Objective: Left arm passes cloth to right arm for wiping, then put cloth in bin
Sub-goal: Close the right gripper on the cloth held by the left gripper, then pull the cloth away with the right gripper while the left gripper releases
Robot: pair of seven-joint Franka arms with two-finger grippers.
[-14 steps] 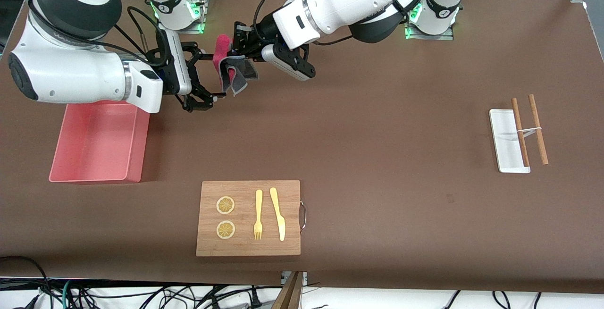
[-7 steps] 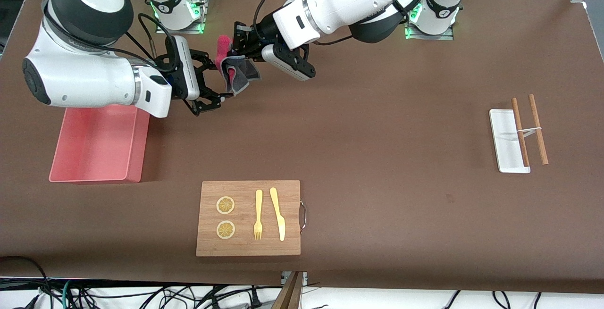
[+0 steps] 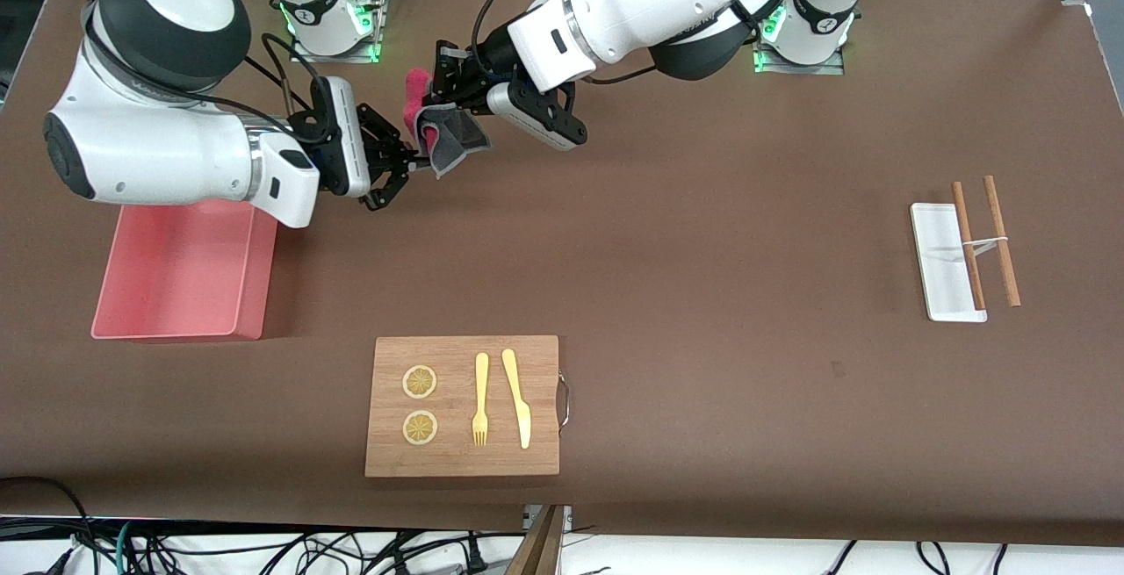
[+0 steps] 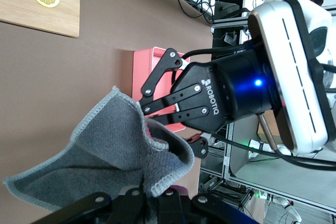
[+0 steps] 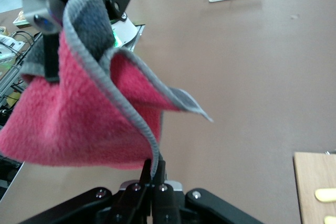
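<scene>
The cloth [image 3: 446,140], crimson-pink on one face and dark grey on the other, hangs in the air between both grippers, over the table close to the arms' bases. My left gripper [image 3: 432,106] is shut on its upper fold, seen gripped in the left wrist view [image 4: 155,203]. My right gripper [image 3: 414,154] is shut on the cloth's hanging grey edge; the right wrist view shows that edge pinched between its fingertips [image 5: 154,174], with the pink face [image 5: 79,124] above. The pink bin [image 3: 176,268] sits under the right arm's forearm, at the right arm's end of the table.
A wooden cutting board [image 3: 461,404] with two lemon slices, a fork and a knife lies near the front camera. A white tray [image 3: 935,259] with two brown sticks [image 3: 1001,241] lies toward the left arm's end.
My right gripper moved in toward the hanging cloth and closed from wide open onto its edge. The left arm held still with the cloth.
</scene>
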